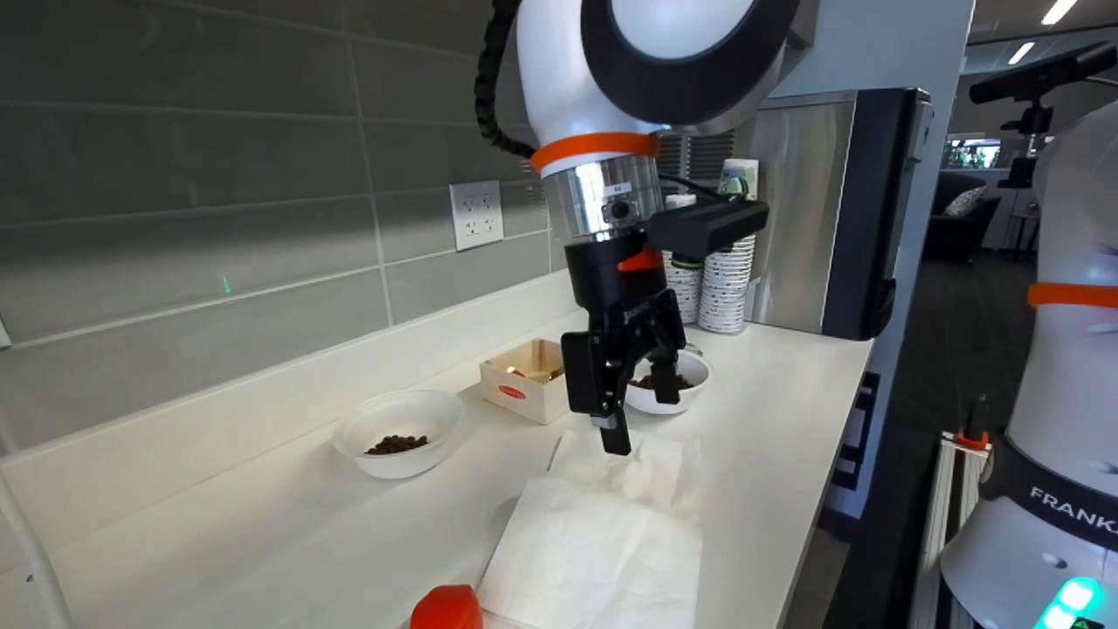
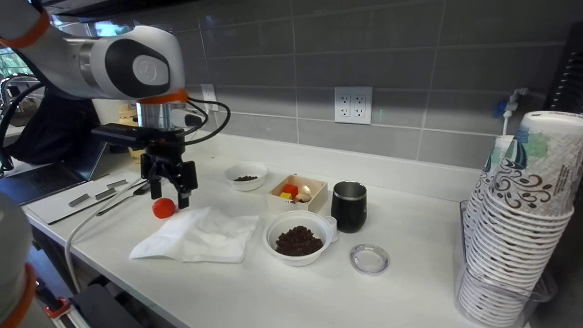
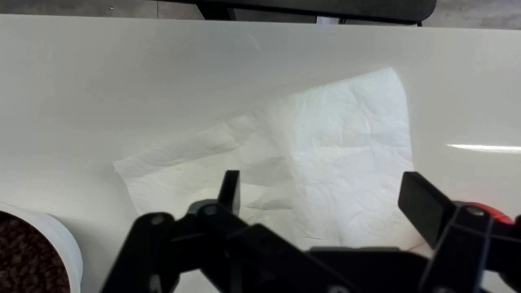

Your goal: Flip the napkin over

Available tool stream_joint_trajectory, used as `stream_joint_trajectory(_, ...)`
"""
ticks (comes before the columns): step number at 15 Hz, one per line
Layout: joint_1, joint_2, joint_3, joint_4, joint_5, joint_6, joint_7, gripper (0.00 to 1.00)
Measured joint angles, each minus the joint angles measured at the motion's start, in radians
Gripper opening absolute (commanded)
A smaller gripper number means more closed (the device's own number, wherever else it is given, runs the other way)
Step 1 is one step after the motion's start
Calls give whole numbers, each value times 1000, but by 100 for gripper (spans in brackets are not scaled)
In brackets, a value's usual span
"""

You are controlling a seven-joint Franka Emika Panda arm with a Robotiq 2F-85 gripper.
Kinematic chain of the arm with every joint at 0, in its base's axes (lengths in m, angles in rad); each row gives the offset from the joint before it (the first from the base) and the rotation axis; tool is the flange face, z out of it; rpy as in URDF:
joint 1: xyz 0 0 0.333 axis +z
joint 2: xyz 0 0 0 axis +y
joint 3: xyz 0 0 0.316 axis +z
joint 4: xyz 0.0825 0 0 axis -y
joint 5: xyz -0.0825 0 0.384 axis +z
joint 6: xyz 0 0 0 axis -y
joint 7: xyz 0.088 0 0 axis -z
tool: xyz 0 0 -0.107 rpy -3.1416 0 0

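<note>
Some white counter (image 3: 183, 77) separates the napkin (image 3: 350, 162) from the counter edge (image 3: 260, 24).

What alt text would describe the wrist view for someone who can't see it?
An open black gripper above a creased white napkin lying on a white counter. At lower left, a cropped white bowl holds dark pieces; at right, a red object shows partly behind the gripper.

On the white counter (image 2: 419, 291), an open pale wooden box (image 2: 283, 204) stands between a round white bowl (image 2: 248, 186) of small dark pieces (image 2: 246, 178) and a black cylindrical tumbler (image 2: 349, 210); near the tumbler lies a clear round lid (image 2: 370, 259).
</note>
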State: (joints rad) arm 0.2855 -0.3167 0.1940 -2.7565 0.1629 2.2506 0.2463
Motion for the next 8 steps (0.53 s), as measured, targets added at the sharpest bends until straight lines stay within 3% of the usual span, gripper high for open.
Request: stream_joint_trajectory(8, -29, 272, 0, -4, 2, 219, -57, 100)
